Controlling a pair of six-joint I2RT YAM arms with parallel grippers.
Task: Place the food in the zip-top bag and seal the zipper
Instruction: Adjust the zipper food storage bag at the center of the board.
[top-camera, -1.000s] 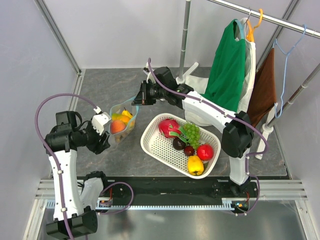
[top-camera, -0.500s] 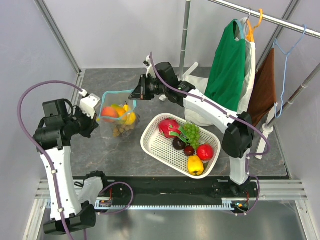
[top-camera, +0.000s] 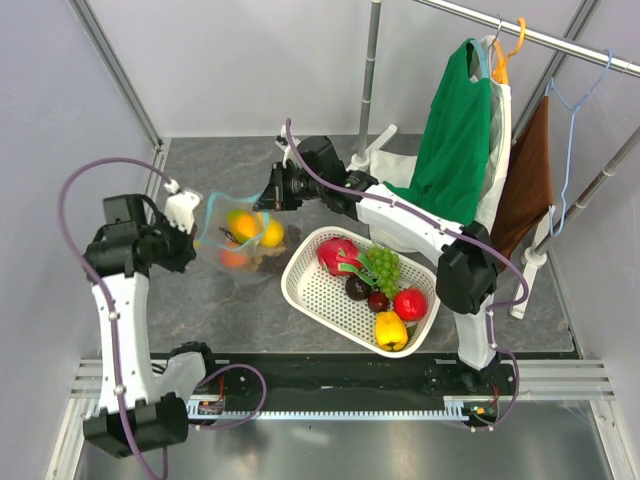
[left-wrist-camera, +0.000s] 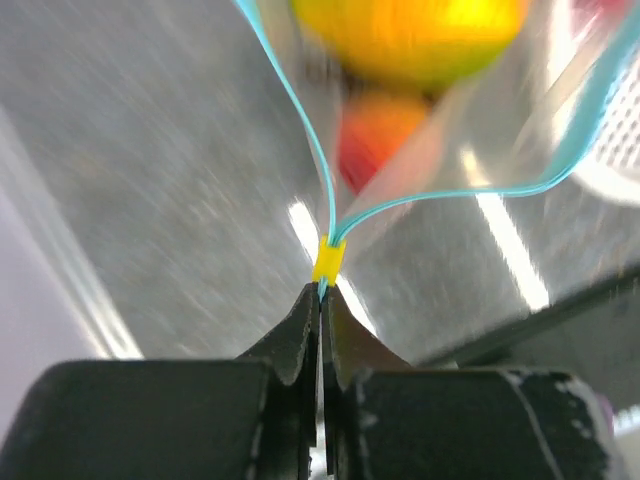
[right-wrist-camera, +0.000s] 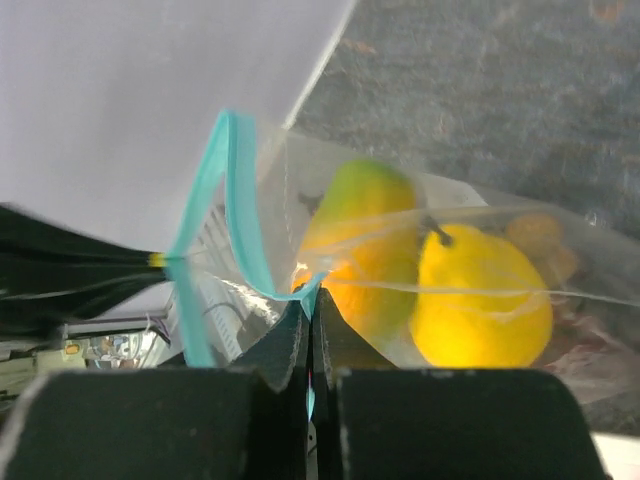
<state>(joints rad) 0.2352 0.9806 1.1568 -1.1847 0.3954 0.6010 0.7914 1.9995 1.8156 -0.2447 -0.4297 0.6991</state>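
Note:
The clear zip-top bag (top-camera: 240, 240) hangs above the table between my two grippers, mouth open. Its teal zipper (left-wrist-camera: 300, 110) also shows in the right wrist view (right-wrist-camera: 232, 190). Inside lie food pieces: a yellow lemon-like piece (right-wrist-camera: 485, 295), a yellow-orange mango (right-wrist-camera: 365, 235), an orange peach (left-wrist-camera: 385, 135) and a brown berry cluster (top-camera: 268, 262). My left gripper (top-camera: 192, 222) is shut on the zipper's left end, beside a yellow slider (left-wrist-camera: 329, 260). My right gripper (top-camera: 268, 196) is shut on the zipper's right end (right-wrist-camera: 312, 290).
A white perforated basket (top-camera: 330, 300) stands right of the bag, with a pink dragon fruit, green grapes, dark fruits, a red apple and a yellow pepper. A clothes rack (top-camera: 470, 130) with green, white and brown garments stands at the back right.
Both grippers lifted the bag off the table. The left arm swung up and left, then back right; the right moved left. The bag now tilts and the food has shifted inside.

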